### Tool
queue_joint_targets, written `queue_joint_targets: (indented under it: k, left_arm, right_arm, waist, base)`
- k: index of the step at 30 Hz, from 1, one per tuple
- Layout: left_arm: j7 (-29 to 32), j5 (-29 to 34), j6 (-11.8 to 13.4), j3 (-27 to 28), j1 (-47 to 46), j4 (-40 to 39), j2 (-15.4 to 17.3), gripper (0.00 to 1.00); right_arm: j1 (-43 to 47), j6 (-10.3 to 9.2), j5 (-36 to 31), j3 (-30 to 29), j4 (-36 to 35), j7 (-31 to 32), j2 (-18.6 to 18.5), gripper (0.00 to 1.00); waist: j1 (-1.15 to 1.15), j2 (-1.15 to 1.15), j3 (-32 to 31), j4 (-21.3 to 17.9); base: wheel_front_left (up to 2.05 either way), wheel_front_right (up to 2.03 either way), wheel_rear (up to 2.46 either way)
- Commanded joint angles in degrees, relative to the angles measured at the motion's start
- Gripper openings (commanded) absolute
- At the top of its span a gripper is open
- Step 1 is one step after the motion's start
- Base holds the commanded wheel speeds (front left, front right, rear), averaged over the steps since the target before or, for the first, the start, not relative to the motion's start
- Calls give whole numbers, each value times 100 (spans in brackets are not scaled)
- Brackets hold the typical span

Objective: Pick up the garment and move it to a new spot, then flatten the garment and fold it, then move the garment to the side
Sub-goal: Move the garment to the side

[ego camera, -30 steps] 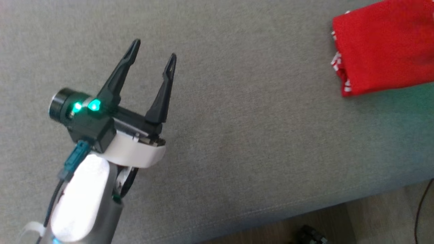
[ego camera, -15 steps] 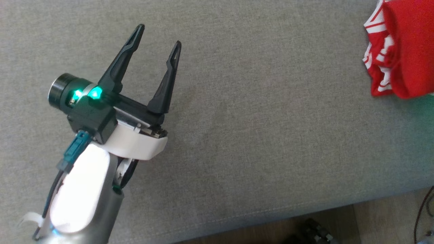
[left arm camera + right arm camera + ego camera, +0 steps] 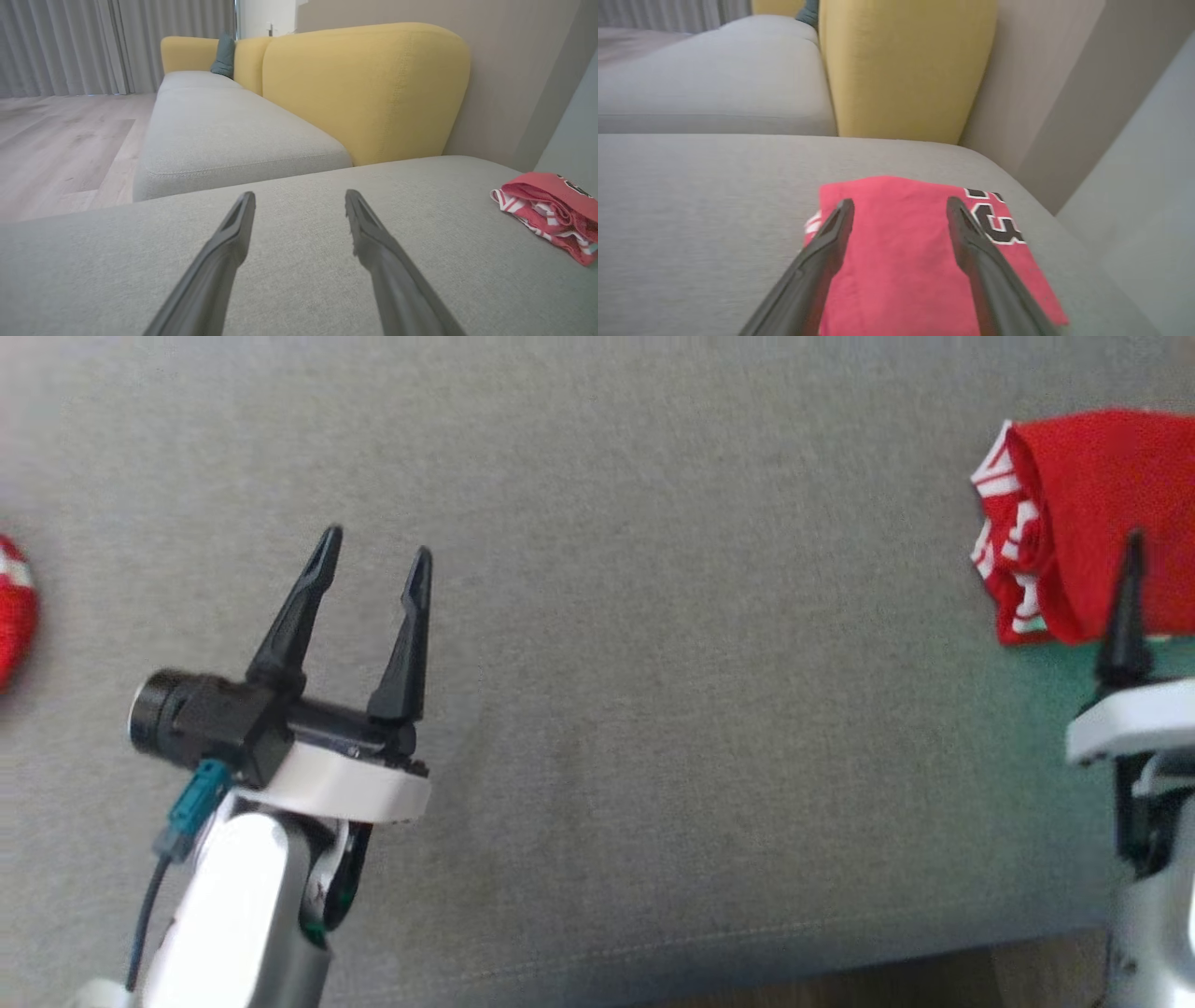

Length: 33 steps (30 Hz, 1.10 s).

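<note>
- Grey upholstery of a sofa cushion (image 3: 653, 691) spreads across the head view. At the lower left the left gripper (image 3: 376, 543) hangs over bare fabric, its two fingers spread wide with nothing between them.
- At the upper right of that frame lies the folded red garment (image 3: 1102, 485), running off the right edge, so its long axis cannot be told there. Its rolled, white-striped edge faces left, toward the middle of the cushion.
- The right gripper (image 3: 1165, 549) rises at the lower right edge. One dark finger points up the frame across the garment's lower border. Whether it touches the cloth cannot be told.
- A small red-and-white item (image 3: 11, 607) is cut off at the left edge.
- In the left wrist view the spread fingers frame bare cushion. The garment (image 3: 546, 205) sits at the right edge as a low bundle, its long axis slanting toward the lower right and its striped layers facing the camera. A yellow backrest (image 3: 364, 88) stands behind, with a wooden floor (image 3: 56, 140) at the left.
- In the right wrist view the garment (image 3: 901, 261) fills the lower middle. Its long axis runs up the frame from the bottom edge, a black-and-white numeral (image 3: 994, 219) at its upper right corner. The fingers stand wide apart above it, pinching nothing.
</note>
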Motion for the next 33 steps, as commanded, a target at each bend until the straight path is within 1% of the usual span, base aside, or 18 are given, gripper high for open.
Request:
queue_joint_targets:
  k: [1, 6, 7, 12, 18, 27, 33]
  left_arm:
    - [-29, -43, 58, 257, -23, -148, 27, 100]
    - [-29, -123, 167, 431, 300, -32, -72, 100]
    - [-29, -146, 222, 509, 442, -16, -106, 100]
    - [-29, -203, 313, 709, 752, 42, -135, 100]
    - [-29, -207, 344, 821, 1040, 142, -106, 100]
    - [-26, -231, 386, 834, 1481, 259, -49, 100]
    - [70, -214, 443, 778, 1682, 239, -5, 100]
  right_arm:
    - [122, -4, 131, 268, -317, -59, -27, 100]
    - [589, -4, 811, 923, -669, -89, -12, 100]
    - [723, -4, 965, 1135, -790, -104, -11, 100]
    - [1032, -4, 1193, 1521, -1027, -95, -11, 100]
    - [1408, -4, 1410, 1639, -1143, -51, -10, 100]
    - [1943, -4, 1557, 1716, -1239, 58, -10, 100]
    - [2184, -4, 1592, 1761, -1306, 143, -10, 100]
  waist:
    - [0, 0, -301, 220]
    - [0, 0, -686, 516]
    - [0, 0, -805, 608]
    - [0, 0, -1067, 796]
    - [0, 0, -1399, 901]
    - [0, 0, -1869, 893]
    - [0, 0, -2077, 870]
  base:
    - [0, 0, 0]
    - [0, 0, 0]
    - [0, 0, 0]
    - [0, 0, 0]
    - [0, 0, 0]
    - [0, 0, 0]
    - [0, 0, 0]
